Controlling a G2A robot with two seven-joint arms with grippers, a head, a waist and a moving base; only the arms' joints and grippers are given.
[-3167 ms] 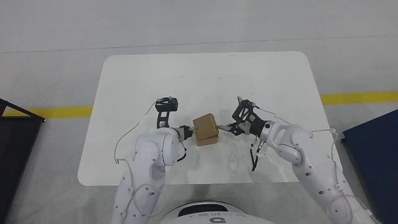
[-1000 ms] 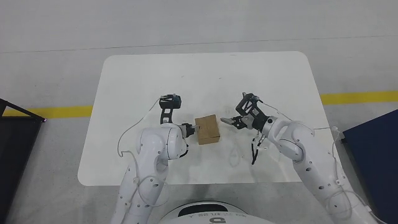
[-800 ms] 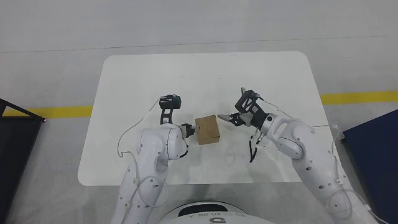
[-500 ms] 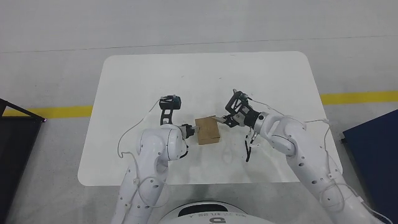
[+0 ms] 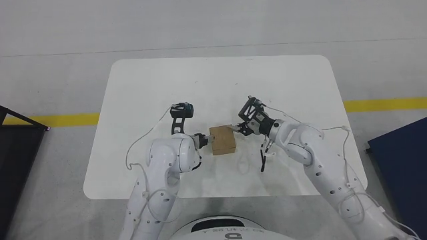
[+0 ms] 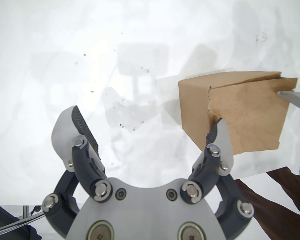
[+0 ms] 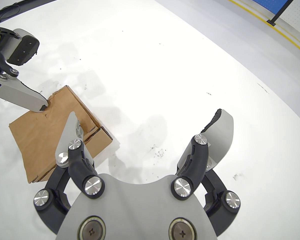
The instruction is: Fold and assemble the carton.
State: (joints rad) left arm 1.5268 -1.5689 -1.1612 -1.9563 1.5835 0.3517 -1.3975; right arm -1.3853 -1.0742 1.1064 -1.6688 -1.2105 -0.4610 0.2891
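A brown cardboard carton (image 5: 222,140) lies closed and low on the white table (image 5: 200,87), near its middle. My left gripper (image 5: 201,141) is open at the carton's left side. In the left wrist view the left gripper (image 6: 147,118) has one fingertip (image 6: 218,126) against the carton (image 6: 245,111). My right gripper (image 5: 239,127) is open at the carton's right far corner. In the right wrist view the right gripper (image 7: 145,114) has one finger (image 7: 70,123) resting over the carton's top (image 7: 32,136), and the other hangs over bare table.
The table's far half and right side are bare white surface (image 7: 165,58). A thin dark cable (image 5: 264,159) hangs from the right arm. On the floor a dark frame (image 5: 13,140) stands to the left and a blue panel (image 5: 400,160) to the right.
The right gripper has moved left, up to the carton, and its finger now sits on the carton's right edge. The carton, tilted earlier, lies flat. The left gripper stays at the carton's left side.
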